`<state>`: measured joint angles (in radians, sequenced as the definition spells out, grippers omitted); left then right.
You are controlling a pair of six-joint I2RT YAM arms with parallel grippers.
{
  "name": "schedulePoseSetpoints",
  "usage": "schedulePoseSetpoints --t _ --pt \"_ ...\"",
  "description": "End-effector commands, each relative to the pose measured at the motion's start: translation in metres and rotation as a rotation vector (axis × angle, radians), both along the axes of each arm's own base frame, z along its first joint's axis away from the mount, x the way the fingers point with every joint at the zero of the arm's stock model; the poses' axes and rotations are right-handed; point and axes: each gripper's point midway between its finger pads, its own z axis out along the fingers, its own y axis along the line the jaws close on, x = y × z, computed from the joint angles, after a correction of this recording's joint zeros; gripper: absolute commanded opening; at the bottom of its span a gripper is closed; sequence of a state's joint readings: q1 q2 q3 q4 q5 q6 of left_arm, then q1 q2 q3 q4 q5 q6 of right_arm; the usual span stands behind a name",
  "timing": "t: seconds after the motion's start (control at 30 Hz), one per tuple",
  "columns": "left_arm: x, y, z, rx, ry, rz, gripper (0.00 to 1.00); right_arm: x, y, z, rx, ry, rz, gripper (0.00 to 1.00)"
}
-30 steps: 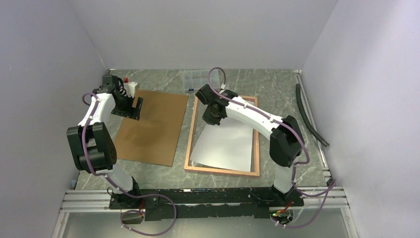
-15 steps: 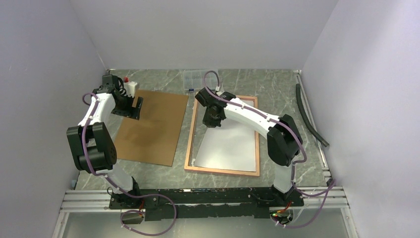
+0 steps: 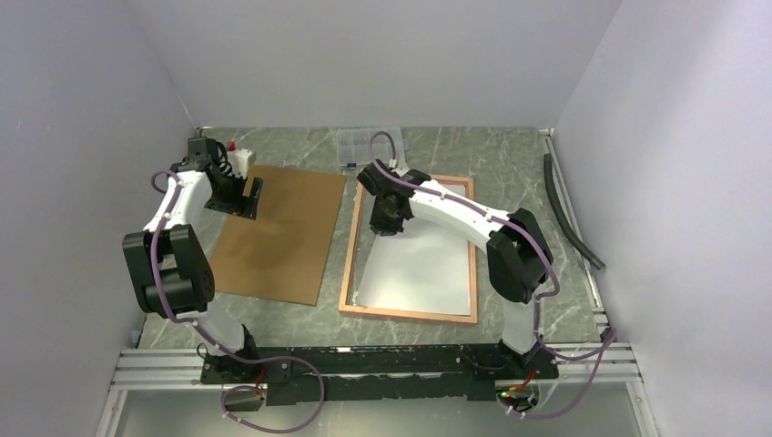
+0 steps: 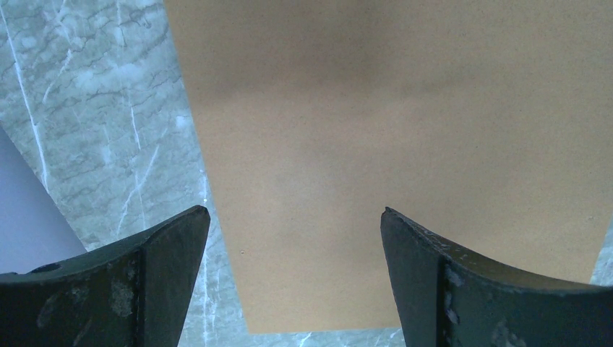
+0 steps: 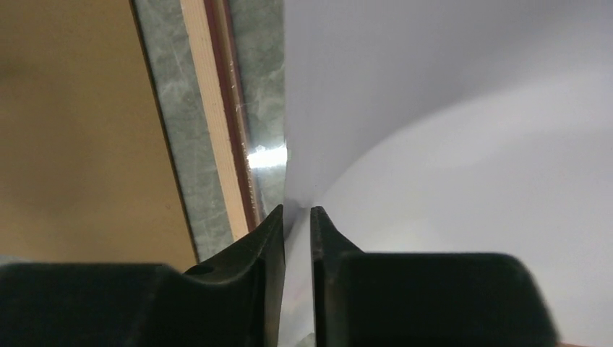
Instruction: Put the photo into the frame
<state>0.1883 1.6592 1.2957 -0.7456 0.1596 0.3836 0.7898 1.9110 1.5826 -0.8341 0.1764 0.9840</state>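
Observation:
The photo (image 3: 419,269) shows only its plain white back and lies inside the frame (image 3: 349,264), which rests wood-brown side up on the table. My right gripper (image 3: 382,223) is just opening at the photo's far left edge, close to the frame's left rail. In the right wrist view the fingers (image 5: 296,210) stand slightly apart at the white sheet (image 5: 448,144), which curls up beside the frame rail (image 5: 217,108). My left gripper (image 3: 248,202) is open and empty above the far left part of the brown backing board (image 3: 282,232); in the left wrist view (image 4: 295,213) the board (image 4: 390,108) shows between the jaws.
A small clear compartment box (image 3: 355,146) stands at the back, just beyond the frame. A black hose (image 3: 569,214) lies along the right wall. The backing board lies left of the frame with a narrow strip of marble table (image 3: 341,228) between them.
My right gripper has begun to open to let go of the photo. The sheet has straightened and settled squarer inside the frame. The left arm has not moved.

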Motion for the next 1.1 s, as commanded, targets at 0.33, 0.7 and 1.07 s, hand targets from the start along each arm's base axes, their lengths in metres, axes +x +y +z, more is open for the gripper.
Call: schedulePoseSetpoints --t 0.33,0.7,1.07 --pt "0.009 0.014 0.021 0.050 -0.042 0.018 0.94 0.013 0.010 0.038 0.044 -0.136 0.124 0.87" --pt "0.018 0.054 0.040 0.036 -0.062 0.111 0.94 0.020 0.052 0.086 0.272 -0.283 0.282 1.00" --pt "0.018 0.111 -0.002 0.146 0.003 0.214 0.79 0.016 0.149 0.036 0.294 -0.164 0.357 0.99"
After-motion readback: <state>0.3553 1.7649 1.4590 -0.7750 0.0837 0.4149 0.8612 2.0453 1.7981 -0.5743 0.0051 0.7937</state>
